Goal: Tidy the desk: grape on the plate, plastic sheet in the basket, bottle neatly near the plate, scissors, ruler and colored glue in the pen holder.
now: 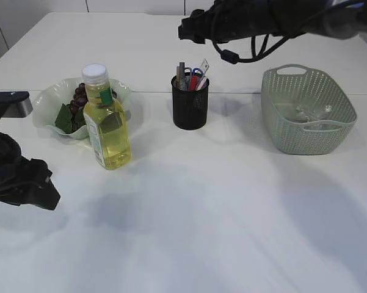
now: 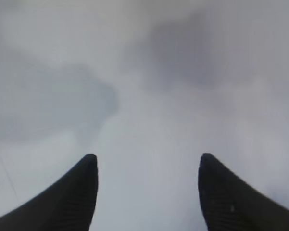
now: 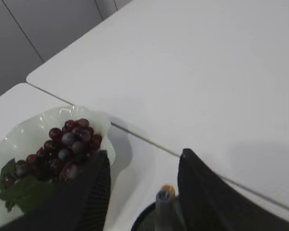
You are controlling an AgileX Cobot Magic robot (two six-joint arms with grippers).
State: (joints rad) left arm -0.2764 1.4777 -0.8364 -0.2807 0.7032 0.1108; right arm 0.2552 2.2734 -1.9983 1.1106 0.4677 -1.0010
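Note:
The grape bunch [image 1: 77, 102] lies on the pale green plate [image 1: 49, 101]; both show in the right wrist view, the grapes [image 3: 62, 147] on the plate [image 3: 26, 132]. The yellow bottle [image 1: 107, 122] stands upright just in front of the plate. The black mesh pen holder [image 1: 190, 101] holds scissors, ruler and glue; its rim [image 3: 144, 219] and a grey tip [image 3: 162, 204] show between my right jaws. The plastic sheet [image 1: 305, 112] lies in the green basket [image 1: 281, 82]. My right gripper [image 3: 142, 161] is open, above the holder. My left gripper [image 2: 146, 161] is open and empty over bare table.
The left arm [image 1: 12, 174] rests at the table's front left edge. The right arm [image 1: 262, 18] reaches in from the back right, above the pen holder. A seam [image 1: 244, 93] runs across the white table behind the objects.

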